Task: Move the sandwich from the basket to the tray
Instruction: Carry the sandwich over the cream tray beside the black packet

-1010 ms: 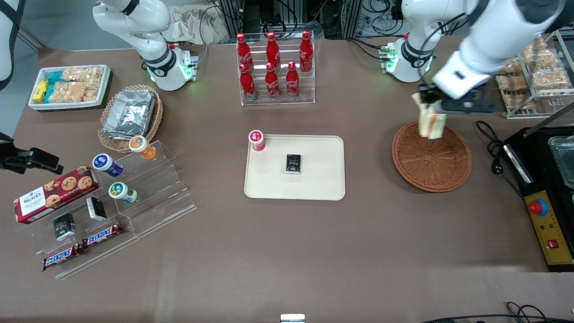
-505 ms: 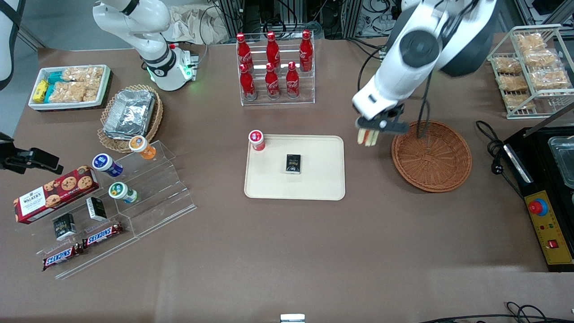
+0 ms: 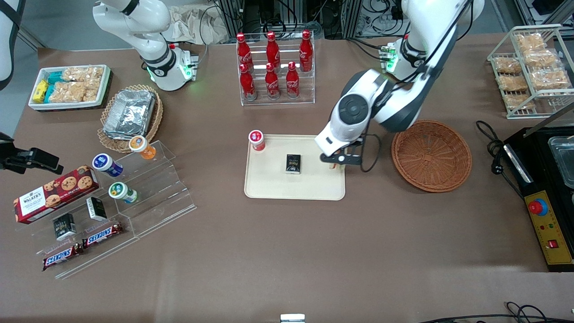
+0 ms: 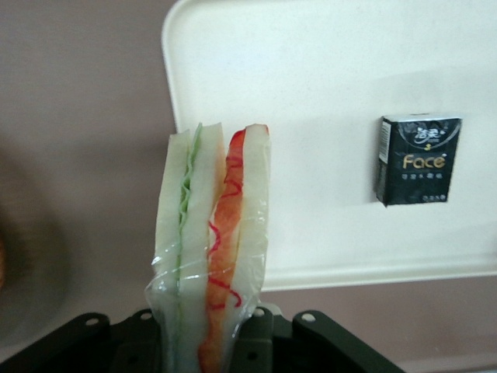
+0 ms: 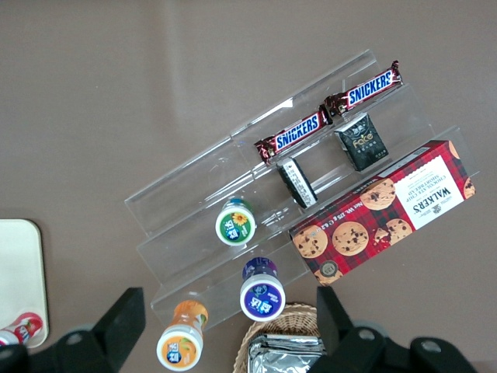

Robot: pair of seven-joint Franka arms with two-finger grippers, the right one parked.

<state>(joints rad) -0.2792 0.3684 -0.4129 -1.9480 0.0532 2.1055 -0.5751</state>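
Observation:
My left gripper (image 3: pixel 337 162) hangs low over the edge of the cream tray (image 3: pixel 273 181) that lies nearest the round reddish-brown basket (image 3: pixel 431 155). It is shut on the sandwich (image 4: pixel 213 233), a wrapped wedge of white bread with green, orange and red layers that sticks out edge-on from the gripper (image 4: pixel 210 346). In the front view the arm hides all but a pale sliver of the sandwich (image 3: pixel 333 168). Under the sandwich's tip lies the tray (image 4: pixel 311 70) near its rim. Nothing lies in the basket.
A black "Face" box (image 3: pixel 293 163) lies mid-tray and a red-capped pot (image 3: pixel 256 140) stands at a tray corner. A cola bottle rack (image 3: pixel 274 67) stands farther from the camera. A black appliance (image 3: pixel 549 197) sits at the working arm's end.
The gripper has carried the sandwich from above the basket, across the bare table, to the tray's near-basket edge, and has come lower.

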